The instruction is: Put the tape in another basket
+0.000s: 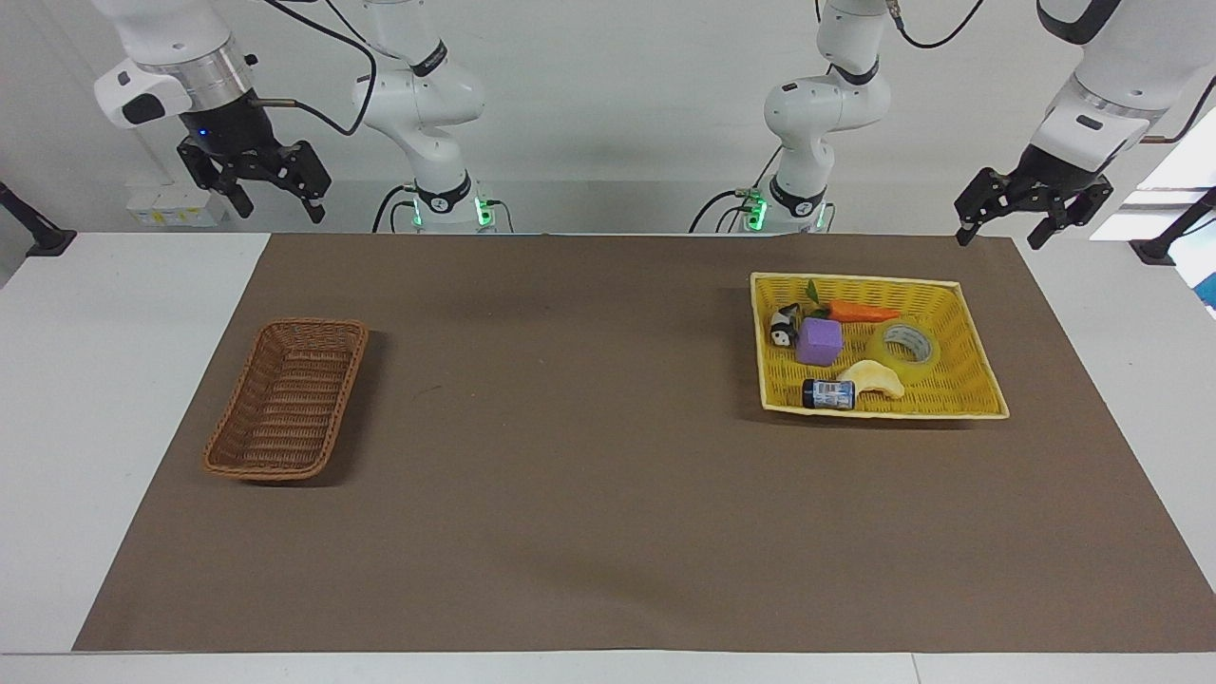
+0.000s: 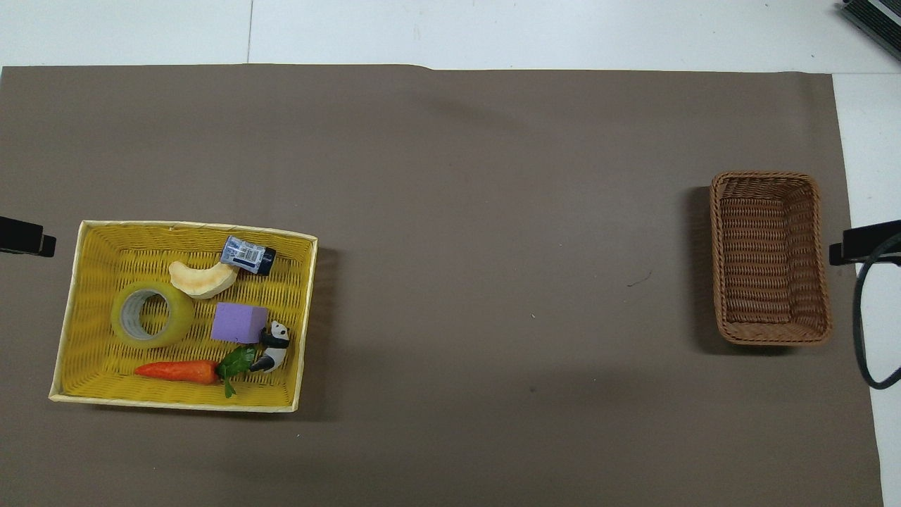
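Tape roll lies flat in yellow basket, at 9 o'clock of the purple block in overhead view. Brown wicker basket sits at right arm's end. Left gripper & right gripper both up, fingers apart, holding nothing.

One camera sits high across the table, facing the two arms and taking in the whole brown mat. The other hangs above the robots' end, looking steeply down and forward. Turned half round from each other, both see the mat, the yellow basket and the wicker basket.
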You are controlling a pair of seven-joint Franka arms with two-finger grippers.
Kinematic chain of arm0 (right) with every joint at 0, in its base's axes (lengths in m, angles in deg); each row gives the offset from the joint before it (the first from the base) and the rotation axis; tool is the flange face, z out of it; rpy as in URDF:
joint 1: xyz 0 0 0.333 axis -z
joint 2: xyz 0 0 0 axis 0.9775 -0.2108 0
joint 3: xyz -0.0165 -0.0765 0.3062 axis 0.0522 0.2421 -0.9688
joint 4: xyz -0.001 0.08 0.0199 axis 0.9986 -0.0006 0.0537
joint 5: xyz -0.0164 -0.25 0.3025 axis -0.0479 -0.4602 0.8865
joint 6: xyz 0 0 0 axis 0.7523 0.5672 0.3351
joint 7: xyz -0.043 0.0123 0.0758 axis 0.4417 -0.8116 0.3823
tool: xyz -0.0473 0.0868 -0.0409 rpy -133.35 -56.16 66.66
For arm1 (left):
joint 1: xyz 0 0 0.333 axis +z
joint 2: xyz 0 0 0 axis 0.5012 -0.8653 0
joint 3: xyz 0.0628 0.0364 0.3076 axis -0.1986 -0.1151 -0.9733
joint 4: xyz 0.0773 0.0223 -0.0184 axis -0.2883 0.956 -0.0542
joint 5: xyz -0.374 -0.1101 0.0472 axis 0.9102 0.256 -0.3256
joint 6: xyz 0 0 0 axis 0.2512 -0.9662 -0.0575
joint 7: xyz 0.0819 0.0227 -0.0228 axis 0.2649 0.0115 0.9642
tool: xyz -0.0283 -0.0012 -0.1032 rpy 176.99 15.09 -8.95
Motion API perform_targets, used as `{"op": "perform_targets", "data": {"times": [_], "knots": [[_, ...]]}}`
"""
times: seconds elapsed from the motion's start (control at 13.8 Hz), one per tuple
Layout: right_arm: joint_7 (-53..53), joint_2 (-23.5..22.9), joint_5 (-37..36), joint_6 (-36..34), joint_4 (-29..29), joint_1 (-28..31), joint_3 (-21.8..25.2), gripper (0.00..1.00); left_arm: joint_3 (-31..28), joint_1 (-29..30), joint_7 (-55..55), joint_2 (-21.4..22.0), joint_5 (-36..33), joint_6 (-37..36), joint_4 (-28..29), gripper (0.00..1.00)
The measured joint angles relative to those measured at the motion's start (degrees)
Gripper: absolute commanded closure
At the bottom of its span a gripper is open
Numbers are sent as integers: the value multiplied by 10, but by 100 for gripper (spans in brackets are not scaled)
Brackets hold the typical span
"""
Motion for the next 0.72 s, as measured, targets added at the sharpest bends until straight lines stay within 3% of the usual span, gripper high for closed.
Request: {"op": "perform_targets", "data": {"times": [0.72], "knots": [[0, 0, 0, 0, 0, 0, 0, 0, 0, 0, 0, 8, 0, -1, 9, 0]]}}
